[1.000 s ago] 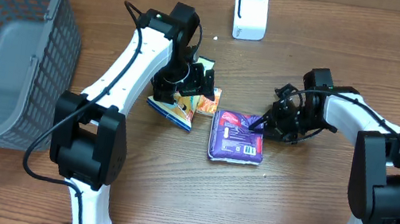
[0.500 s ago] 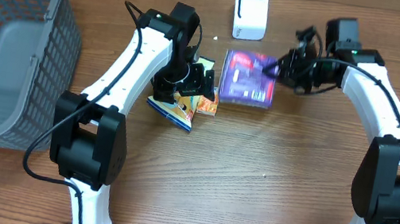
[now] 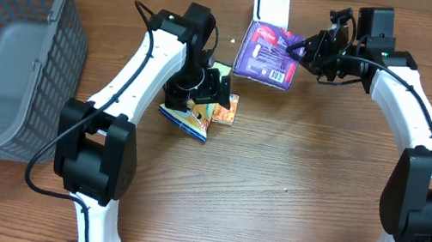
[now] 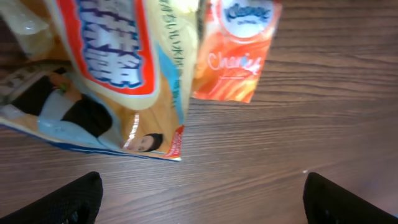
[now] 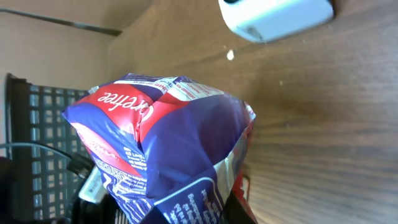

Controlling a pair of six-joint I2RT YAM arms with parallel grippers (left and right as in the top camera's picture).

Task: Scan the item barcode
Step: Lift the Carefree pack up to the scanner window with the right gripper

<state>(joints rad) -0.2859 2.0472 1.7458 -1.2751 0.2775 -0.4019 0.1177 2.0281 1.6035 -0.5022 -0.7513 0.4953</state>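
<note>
Right hand (image 3: 303,55) pinches the pack (image 3: 268,53) by one edge, up off the bench (image 3: 291,194), just in front of the scanner (image 3: 272,1) and tilted. Guessing it only needs the barcode side turned toward the scanner.

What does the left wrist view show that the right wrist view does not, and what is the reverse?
Only the left wrist view shows a yellow snack bag, an orange tissue pack and the open left hand. Only the right wrist view shows the purple pack close up, the white scanner beyond it and the mesh basket. Both show the wooden table.
</note>
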